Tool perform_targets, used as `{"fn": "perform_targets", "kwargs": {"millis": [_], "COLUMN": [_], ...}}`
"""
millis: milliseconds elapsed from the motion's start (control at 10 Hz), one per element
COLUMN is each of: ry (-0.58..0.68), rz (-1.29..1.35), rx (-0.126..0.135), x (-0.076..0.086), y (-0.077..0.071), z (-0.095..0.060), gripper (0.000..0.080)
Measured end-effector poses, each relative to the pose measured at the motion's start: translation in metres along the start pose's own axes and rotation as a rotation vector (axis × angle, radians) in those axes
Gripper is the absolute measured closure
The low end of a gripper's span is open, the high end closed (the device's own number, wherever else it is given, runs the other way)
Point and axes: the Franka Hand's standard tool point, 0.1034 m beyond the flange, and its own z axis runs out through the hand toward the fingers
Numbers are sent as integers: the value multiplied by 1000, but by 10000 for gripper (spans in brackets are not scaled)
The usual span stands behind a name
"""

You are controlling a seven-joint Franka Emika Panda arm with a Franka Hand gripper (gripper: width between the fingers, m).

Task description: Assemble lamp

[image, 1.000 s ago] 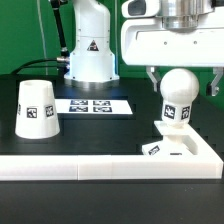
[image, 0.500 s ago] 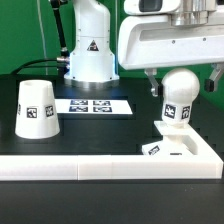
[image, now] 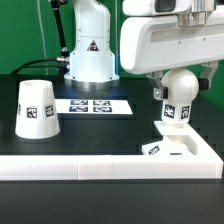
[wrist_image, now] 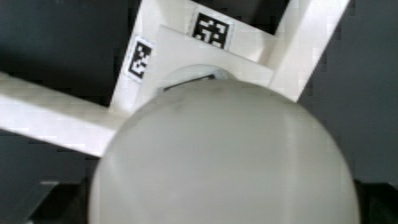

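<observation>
Nearest the camera in the exterior view, a low white rail [image: 90,168] runs across the black desk [image: 125,128] and turns a corner at the exterior view's right.

Just behind it, inside that corner, lies the lamp base [image: 190,150]. It is a flat white square with a black-and-white tag on its front edge. The bulb [image: 178,108] stands upright on the base. It is white, with a stubby neck, a tag on its side and a smooth round head.

The claw [image: 181,88] hangs right over the bulb. Its dark fingers [image: 156,90] reach down on either side of the round head and are spread wider than it, so the claw grips nothing. In the wrist view the pale, blurred dome of the head fills most of the picture. Behind it are two of the base's tags and white strips against the dark desk.

Well apart from these, at the exterior view's left, the lamp shade [image: 36,108] stands by itself on the desk. It is a tapered white cup sitting on its wide end, with tags side by side on its side.

Behind the shade, toward the middle, the marker board [image: 92,105] lies flat with its two rows of tags.

Farthest back is the robot pedestal [image: 90,55], white with a black triangle logo.
</observation>
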Motion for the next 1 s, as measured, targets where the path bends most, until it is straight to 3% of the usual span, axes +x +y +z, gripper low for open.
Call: {"fn": "perform_targets", "kwargs": {"millis": [100, 400, 1000], "ry": [8, -13, -79], "rz": [-159, -480, -964], "rx": [-21, -51, -92], "x": [0, -1, 1], "y": [2, 2, -5], "z": [1, 3, 5], "gripper": [100, 100, 100]}}
